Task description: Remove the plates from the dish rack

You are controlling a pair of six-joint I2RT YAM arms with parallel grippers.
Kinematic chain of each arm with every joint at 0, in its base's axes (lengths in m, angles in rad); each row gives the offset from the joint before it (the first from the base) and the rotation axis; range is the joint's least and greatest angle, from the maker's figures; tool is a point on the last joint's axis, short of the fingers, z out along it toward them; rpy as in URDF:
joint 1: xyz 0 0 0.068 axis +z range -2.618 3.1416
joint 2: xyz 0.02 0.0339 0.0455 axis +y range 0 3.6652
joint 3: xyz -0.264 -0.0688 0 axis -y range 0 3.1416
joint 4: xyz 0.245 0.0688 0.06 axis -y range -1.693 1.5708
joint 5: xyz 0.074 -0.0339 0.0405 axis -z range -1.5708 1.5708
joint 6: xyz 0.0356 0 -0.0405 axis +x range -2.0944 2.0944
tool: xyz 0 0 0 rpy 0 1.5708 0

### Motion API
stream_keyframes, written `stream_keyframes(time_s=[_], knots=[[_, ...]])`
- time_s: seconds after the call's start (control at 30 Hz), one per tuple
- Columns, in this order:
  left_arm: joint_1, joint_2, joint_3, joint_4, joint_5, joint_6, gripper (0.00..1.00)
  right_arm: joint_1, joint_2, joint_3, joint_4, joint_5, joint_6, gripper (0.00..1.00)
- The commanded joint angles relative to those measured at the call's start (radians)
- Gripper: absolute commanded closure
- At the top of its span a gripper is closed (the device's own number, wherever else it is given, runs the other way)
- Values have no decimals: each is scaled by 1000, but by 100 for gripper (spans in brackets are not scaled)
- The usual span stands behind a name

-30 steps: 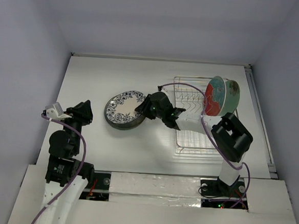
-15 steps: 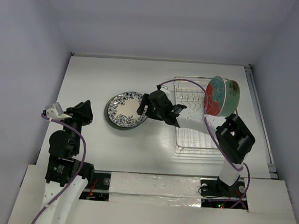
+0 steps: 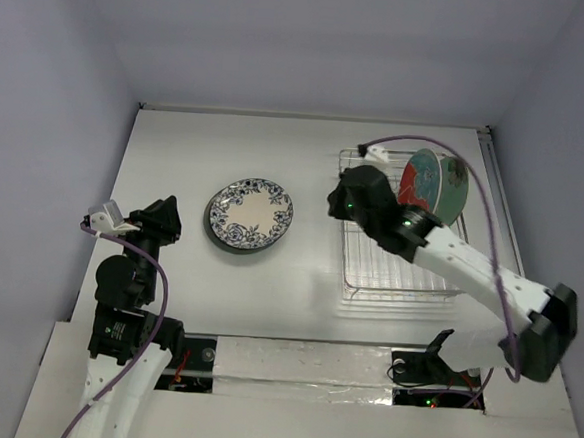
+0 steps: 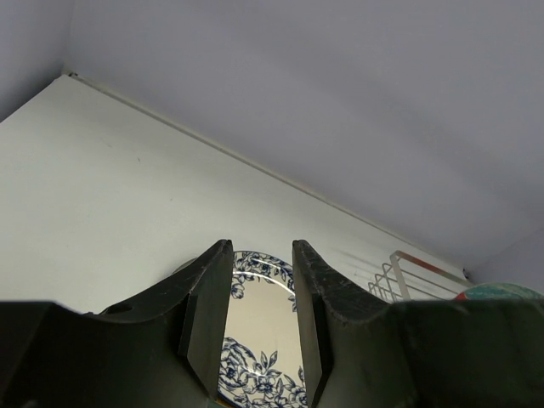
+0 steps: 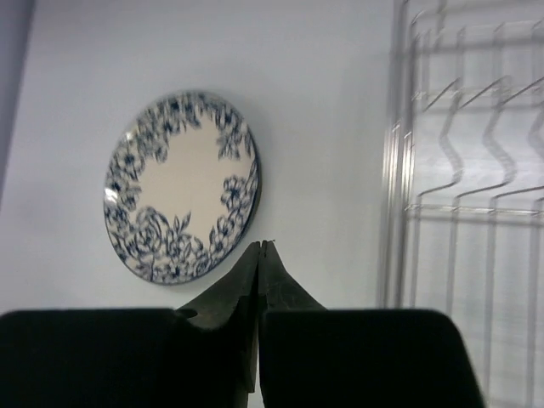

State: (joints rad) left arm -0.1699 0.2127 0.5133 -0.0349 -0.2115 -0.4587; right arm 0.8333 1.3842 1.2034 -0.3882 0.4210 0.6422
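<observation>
Right wrist view shows my right end effector (image 5: 259, 255) pinched shut with nothing in it. The blue-rimmed floral plate (image 5: 180, 187) lies flat on the table (image 3: 176, 151), well apart from my fingertips. A second ago that end effector was down at this plate's edge; since then I have let go and swung back toward the dish rack (image 3: 398, 277). In the top external view my wrist now hangs over the rack's upper left corner.

So that plate counts as unloaded — it sits left of centre, on top of a darker plate (image 3: 214, 236) whose rim peeks out beneath it. The job is not finished: the red plate with the teal flower (image 3: 419, 188) stands on edge at the rack's upper right, and a pale green plate (image 3: 457, 185) is just behind it. The nearer slots look bare.

My left end effector (image 4: 262, 255) is parked at the lower left, with its fingers spread and holding nothing. I judge the red plate comes next — I must open the right fingers before reaching its rim.
</observation>
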Motion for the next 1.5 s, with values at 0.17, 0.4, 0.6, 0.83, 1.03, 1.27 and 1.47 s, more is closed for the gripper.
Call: stream_keyframes(time_s=[0.17, 0.4, 0.6, 0.83, 1.03, 1.27, 1.47], knots=[[-5, -22, 19, 46, 4, 2, 69, -339, -186, -11, -213, 201, -197, 98], [-5, -35, 17, 47, 4, 2, 69, -510, -174, -4, -245, 205, -283, 30], [-5, -36, 19, 46, 4, 2, 69, -577, -22, 47, -238, 193, -325, 37], [-14, -35, 16, 49, 4, 3, 69, -586, 87, 128, -232, 206, -387, 57], [-14, -29, 16, 50, 4, 3, 68, -586, 95, 162, -247, 251, -423, 89], [-14, -21, 16, 53, 4, 2, 68, -586, -11, 231, -255, 268, -473, 100], [-14, -19, 16, 52, 4, 0, 68, -586, -103, 350, -281, 207, -492, 100]])
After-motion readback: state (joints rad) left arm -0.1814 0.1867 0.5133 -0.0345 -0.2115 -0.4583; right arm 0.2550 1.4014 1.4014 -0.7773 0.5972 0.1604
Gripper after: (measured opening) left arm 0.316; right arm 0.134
